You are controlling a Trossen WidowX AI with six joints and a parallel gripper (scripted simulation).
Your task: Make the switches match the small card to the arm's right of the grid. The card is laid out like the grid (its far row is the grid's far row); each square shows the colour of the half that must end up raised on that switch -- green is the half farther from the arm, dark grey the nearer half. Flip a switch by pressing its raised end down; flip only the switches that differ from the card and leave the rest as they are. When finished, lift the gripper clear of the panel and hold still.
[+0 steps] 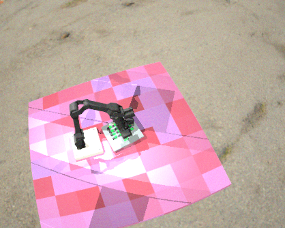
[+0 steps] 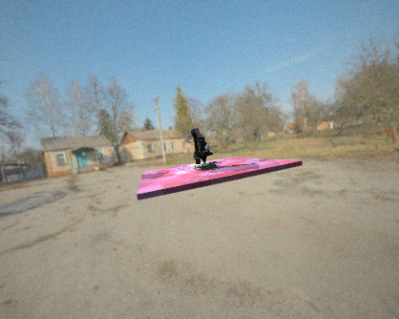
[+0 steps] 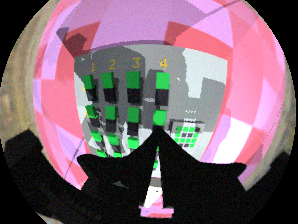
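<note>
Claw (image 3: 158, 141) pinched together, gripping nothing, poised over the switch panel (image 3: 193, 79). Card (image 3: 186, 135) lies just beside the grid's fourth column.

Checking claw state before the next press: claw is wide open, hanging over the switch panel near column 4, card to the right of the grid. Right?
Not quite. The claw is shut with nothing in it; the wrist view shows its fingers meeting at a point. The rest stands: it hangs over the switch panel near column 4, and the card sits right of the grid.
</note>
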